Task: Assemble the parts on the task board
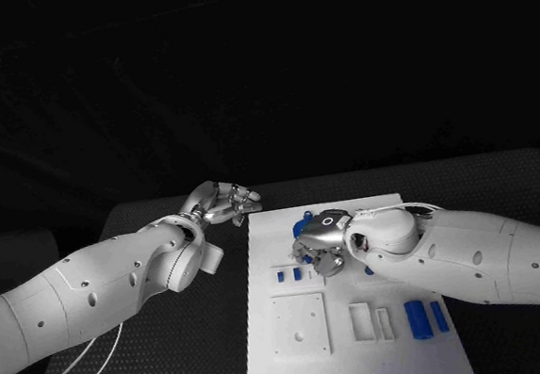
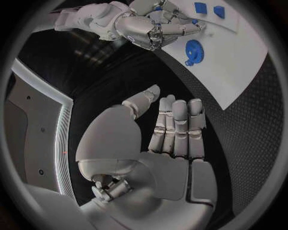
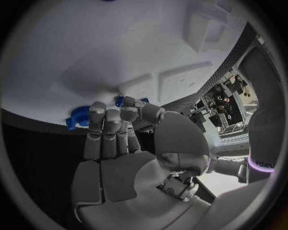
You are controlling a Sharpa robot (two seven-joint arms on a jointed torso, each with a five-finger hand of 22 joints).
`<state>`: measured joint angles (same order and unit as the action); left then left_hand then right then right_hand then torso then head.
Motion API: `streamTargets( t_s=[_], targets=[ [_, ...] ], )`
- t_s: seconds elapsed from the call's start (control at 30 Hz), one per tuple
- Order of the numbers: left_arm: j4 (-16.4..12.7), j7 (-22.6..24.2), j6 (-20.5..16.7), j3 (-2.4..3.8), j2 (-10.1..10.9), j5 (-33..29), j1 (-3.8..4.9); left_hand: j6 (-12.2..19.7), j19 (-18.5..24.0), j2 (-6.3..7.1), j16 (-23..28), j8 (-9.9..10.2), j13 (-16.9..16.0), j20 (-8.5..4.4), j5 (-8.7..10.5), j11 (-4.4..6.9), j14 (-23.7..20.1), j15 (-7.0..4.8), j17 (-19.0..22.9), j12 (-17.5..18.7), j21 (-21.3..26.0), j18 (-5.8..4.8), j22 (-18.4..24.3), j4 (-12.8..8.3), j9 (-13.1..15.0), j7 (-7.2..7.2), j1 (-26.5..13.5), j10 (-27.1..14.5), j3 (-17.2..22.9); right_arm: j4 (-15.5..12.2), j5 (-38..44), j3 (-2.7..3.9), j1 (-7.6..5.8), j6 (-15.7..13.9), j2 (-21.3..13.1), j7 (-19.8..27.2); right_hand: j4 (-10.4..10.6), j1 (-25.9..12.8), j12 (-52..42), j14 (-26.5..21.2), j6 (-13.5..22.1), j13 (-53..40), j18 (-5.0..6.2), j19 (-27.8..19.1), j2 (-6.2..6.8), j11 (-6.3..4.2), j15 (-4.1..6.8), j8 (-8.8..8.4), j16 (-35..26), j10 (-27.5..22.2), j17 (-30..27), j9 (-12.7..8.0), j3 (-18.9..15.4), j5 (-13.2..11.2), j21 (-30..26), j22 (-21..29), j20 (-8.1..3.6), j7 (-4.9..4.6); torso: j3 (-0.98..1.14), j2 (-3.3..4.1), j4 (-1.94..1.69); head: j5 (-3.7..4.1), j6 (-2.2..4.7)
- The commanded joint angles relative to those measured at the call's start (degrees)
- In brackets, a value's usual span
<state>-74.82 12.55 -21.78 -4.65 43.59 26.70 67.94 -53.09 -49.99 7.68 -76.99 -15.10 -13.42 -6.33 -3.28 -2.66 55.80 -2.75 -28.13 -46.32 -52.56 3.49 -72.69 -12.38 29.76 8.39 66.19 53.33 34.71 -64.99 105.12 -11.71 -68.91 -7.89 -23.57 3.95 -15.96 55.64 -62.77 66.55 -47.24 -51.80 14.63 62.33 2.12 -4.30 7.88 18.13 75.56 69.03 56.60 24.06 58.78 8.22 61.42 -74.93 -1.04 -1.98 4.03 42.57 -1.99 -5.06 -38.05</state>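
Parts [image 1: 417, 318] partly hidden under right hand [image 1: 327, 240], grip unclear; left hand [image 1: 222, 202] spread

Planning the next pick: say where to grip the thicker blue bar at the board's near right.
Pinch the thicker blue bar mid-length across its long sides, coming straight down. It lies flat on the task board, and a thinner blue bar lies close beside it, so a sideways approach would probably knock that.
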Motion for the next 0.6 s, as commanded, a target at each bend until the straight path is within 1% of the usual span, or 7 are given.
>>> streamTargets(
  t_s=[0.03, 0.3, 0.37, 0.47, 0.53, 0.57, 0.6],
  targets=[
    [0.0, 0.1, -0.2, 0.02, 0.1, -0.4, 0.14, 0.9, -0.4, -0.31, 0.2, 0.1, 0.0, -2.17, -0.12, -0.64, 0.0, -0.15, -0.1, 0.3, 0.2, 0.63, 0.0, 0.3, -0.1, 0.45, -0.3, 0.9, -0.1, -0.5, 1.3, -0.02, 0.03, -1.0, -1.1, -1.3, -0.1, -0.1, -0.4, 0.2, -0.2, 0.0, 0.37, 0.0, -0.39, 0.63, -0.3, 0.27, 0.4, 0.0, 0.0, 0.0, 0.4, 0.4, 0.4, -0.8, -0.14, -0.51, -0.02, 0.04, 0.01, 0.18, 0.1],
    [-0.1, 0.1, -0.2, 0.01, 0.4, -0.4, 0.14, 1.0, -0.5, -0.29, 0.2, 0.1, -0.1, -2.19, -0.11, -0.63, 0.0, -0.16, -0.1, 0.3, 0.2, 0.67, 0.0, 0.3, -0.1, 0.47, -0.2, 0.9, -0.1, -1.8, 0.5, 0.01, -0.03, -1.2, -3.2, -1.4, -0.3, -0.1, -0.5, 0.3, -0.3, 0.0, 0.37, 0.1, 0.16, 0.88, -0.34, 0.38, 0.5, 0.3, -0.1, 0.0, 0.7, 0.9, 0.5, -0.8, -0.19, -0.77, 0.03, 0.05, 0.24, 0.15, 0.21],
    [-0.1, 0.1, -0.2, 0.0, 0.4, -0.4, 0.14, 1.0, -0.5, -0.29, 0.2, 0.1, -0.1, -2.19, -0.11, -0.63, 0.1, -0.16, -0.2, 0.4, 0.2, 0.68, 0.0, 0.3, -0.1, 0.48, -0.2, 0.9, -0.1, -2.1, 0.2, 0.02, -0.06, -1.6, -3.6, -1.5, -0.3, 0.0, -0.5, 0.3, -0.3, 0.0, 0.37, 0.1, 0.36, 0.92, -0.35, 0.39, 0.5, 0.3, -0.1, 0.0, 0.7, 0.9, 0.5, -0.8, -0.2, -0.81, -0.01, 0.11, 0.21, 0.26, 0.28],
    [0.0, 0.1, -0.2, 0.0, 0.5, -0.4, 0.14, 1.1, -0.5, -0.29, 0.2, 0.1, -0.1, -2.19, -0.09, -0.63, 0.1, -0.16, -0.2, 0.4, 0.2, 0.69, 0.0, 0.3, -0.1, 0.48, -0.1, 0.9, -0.1, -2.5, 0.0, 0.04, -0.06, -2.0, -4.0, -1.5, -0.2, 0.0, -0.6, 0.4, -0.2, 0.0, 0.37, 0.2, 0.64, 0.98, -0.36, 0.36, 0.5, 0.4, -0.1, 0.0, 0.8, 1.1, 0.5, -0.7, -0.22, -0.86, 0.05, 0.13, 0.25, 0.33, 0.31],
    [0.0, 0.1, -0.2, 0.0, 0.5, -0.4, 0.14, 1.1, -0.5, -0.29, 0.2, 0.1, -0.1, -2.2, -0.09, -0.63, 0.1, -0.16, -0.2, 0.4, 0.2, 0.7, 0.0, 0.3, -0.1, 0.49, -0.1, 0.9, -0.1, -2.5, -0.6, 0.04, -0.06, -2.7, -4.1, -1.3, -0.2, 0.1, -0.6, 0.4, -0.2, 0.1, 0.37, 0.2, 0.72, 0.99, -0.36, 0.35, 0.5, 0.4, -0.2, -0.1, 0.8, 1.1, 0.5, -0.7, -0.22, -0.87, 0.02, 0.14, 0.13, 0.43, 0.31],
    [0.0, 0.1, -0.2, 0.0, 0.6, -0.4, 0.14, 1.1, -0.5, -0.29, 0.2, 0.1, -0.1, -2.2, -0.09, -0.63, 0.1, -0.16, -0.2, 0.4, 0.2, 0.7, 0.0, 0.3, -0.1, 0.49, -0.1, 0.9, 0.0, -2.5, -0.8, 0.04, -0.06, -3.0, -4.2, -1.2, -0.2, 0.1, -0.6, 0.4, -0.2, 0.1, 0.37, 0.2, 0.89, 1.04, -0.37, 0.34, 0.5, 0.5, -0.2, -0.1, 0.8, 1.2, 0.5, -0.7, -0.23, -0.94, 0.07, 0.13, 0.16, 0.49, 0.28],
    [-0.1, 0.1, -0.2, 0.0, 0.6, -0.4, 0.14, 1.1, -0.6, -0.29, 0.2, 0.2, -0.1, -2.2, -0.09, -0.63, 0.1, -0.17, -0.2, 0.4, 0.2, 0.71, 0.0, 0.3, -0.1, 0.49, -0.1, 0.9, 0.0, -2.5, -0.9, 0.05, -0.06, -3.6, -4.2, -1.2, -0.1, 0.2, -0.6, 0.4, -0.2, 0.1, 0.37, 0.2, 1.13, 1.15, -0.38, 0.33, 0.5, 0.5, -0.2, -0.1, 0.8, 1.2, 0.5, -0.6, -0.24, -1.05, 0.04, 0.14, 0.12, 0.56, 0.29]
  ],
)
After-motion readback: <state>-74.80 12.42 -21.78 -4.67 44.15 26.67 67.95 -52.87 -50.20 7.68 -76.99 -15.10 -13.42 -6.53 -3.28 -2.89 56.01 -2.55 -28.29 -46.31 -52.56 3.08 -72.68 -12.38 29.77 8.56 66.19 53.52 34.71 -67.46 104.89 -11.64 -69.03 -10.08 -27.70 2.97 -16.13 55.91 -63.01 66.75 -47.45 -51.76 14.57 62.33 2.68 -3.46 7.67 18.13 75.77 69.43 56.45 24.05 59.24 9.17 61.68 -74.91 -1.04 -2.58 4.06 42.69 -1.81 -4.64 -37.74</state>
